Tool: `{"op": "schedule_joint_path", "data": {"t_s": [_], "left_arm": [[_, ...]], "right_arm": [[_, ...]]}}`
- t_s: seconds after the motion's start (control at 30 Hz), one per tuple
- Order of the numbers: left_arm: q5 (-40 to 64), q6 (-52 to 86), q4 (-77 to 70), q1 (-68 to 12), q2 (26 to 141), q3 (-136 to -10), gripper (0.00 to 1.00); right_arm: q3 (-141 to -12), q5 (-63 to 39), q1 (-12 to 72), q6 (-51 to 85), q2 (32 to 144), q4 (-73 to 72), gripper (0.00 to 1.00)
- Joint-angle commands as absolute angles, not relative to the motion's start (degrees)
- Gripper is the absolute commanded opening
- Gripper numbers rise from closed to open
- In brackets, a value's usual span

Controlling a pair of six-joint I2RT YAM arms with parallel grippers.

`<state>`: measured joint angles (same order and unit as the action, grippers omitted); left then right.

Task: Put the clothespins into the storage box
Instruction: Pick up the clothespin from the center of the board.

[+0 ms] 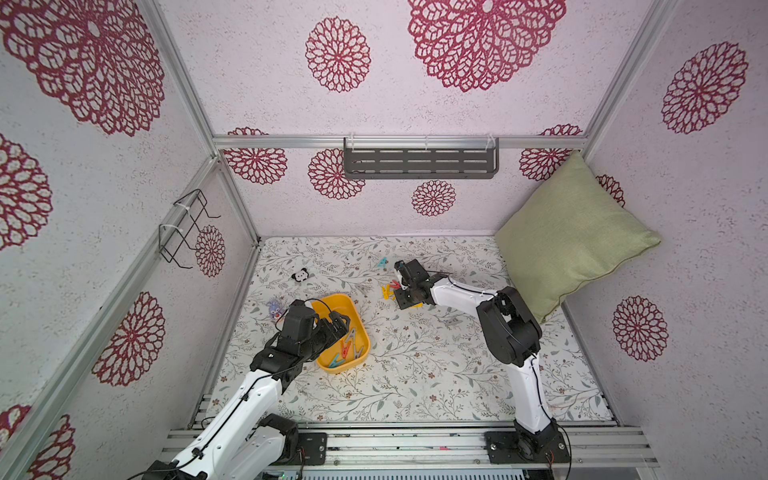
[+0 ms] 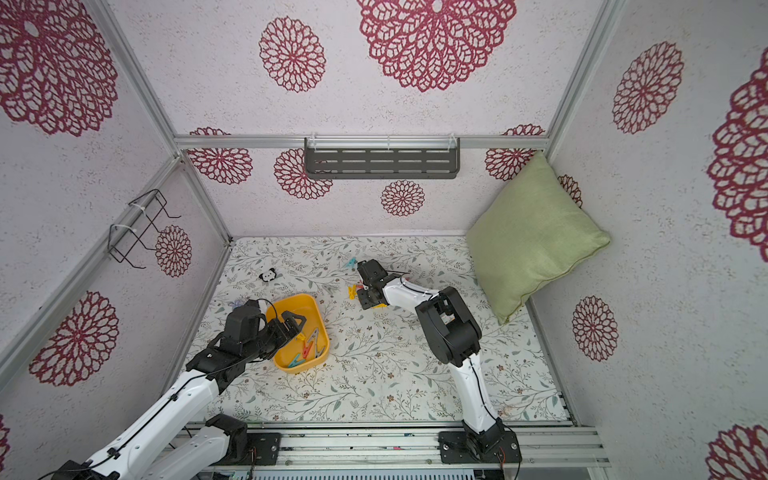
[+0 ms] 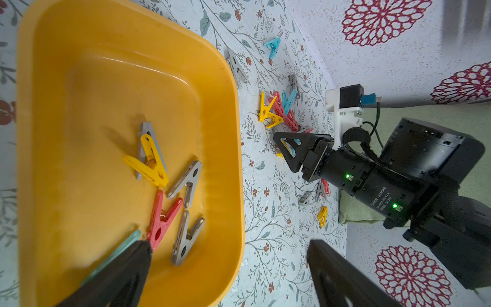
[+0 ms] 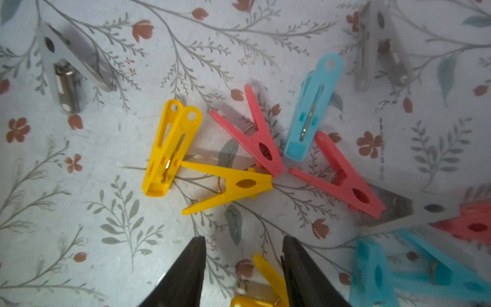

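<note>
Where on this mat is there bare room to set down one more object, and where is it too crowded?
Bare: the wide front stretch of mat between the storage box and the right arm; also the far-left corner behind the panda toy. Crowded: the clothespins heaped mid-mat at the right gripper, with strays toward the pillow.

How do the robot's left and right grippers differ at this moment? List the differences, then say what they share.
The left gripper hangs at the storage box; the right gripper hangs over loose clothespins on the table. The left gripper's fingers are spread wide and empty; the right gripper's fingers stand closer, with a yellow clothespin between them. Both have black fingers and are open.
</note>
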<state>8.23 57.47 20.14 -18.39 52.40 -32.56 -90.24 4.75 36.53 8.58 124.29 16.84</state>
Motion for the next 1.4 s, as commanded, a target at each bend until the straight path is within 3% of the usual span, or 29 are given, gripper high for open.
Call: {"op": "schedule_joint_path", "data": {"t_s": [0.0,0.17,0.37,0.67,0.83,1.1,1.37], "left_arm": [[7.6,57.3,18.7,-19.0,52.5,-33.8,1.0],[7.5,57.4,18.6,-19.1,52.6,-33.7,1.0],[7.6,57.5,18.2,-19.1,52.8,-33.8,1.0],[7.4,57.6,18.2,-19.4,52.5,-33.4,1.0],[7.3,57.8,17.9,-19.5,52.6,-33.3,1.0],[7.3,58.0,17.1,-19.9,53.0,-33.0,1.0],[7.4,58.1,16.1,-20.2,53.7,-32.9,1.0]], "right_arm": [[-92.1,5.7,35.6,7.6,124.4,17.8,0.53],[-90.6,5.2,35.4,8.1,124.2,17.5,0.5],[-88.1,5.4,35.4,8.9,122.6,16.7,0.4],[-85.2,6.4,35.3,9.6,120.1,16.3,0.35],[-84.2,6.5,35.3,9.4,118.8,16.3,0.42],[-83.0,5.9,35.3,9.1,117.9,16.9,0.43],[-80.4,5.8,35.3,9.6,115.5,16.6,0.24]]}}
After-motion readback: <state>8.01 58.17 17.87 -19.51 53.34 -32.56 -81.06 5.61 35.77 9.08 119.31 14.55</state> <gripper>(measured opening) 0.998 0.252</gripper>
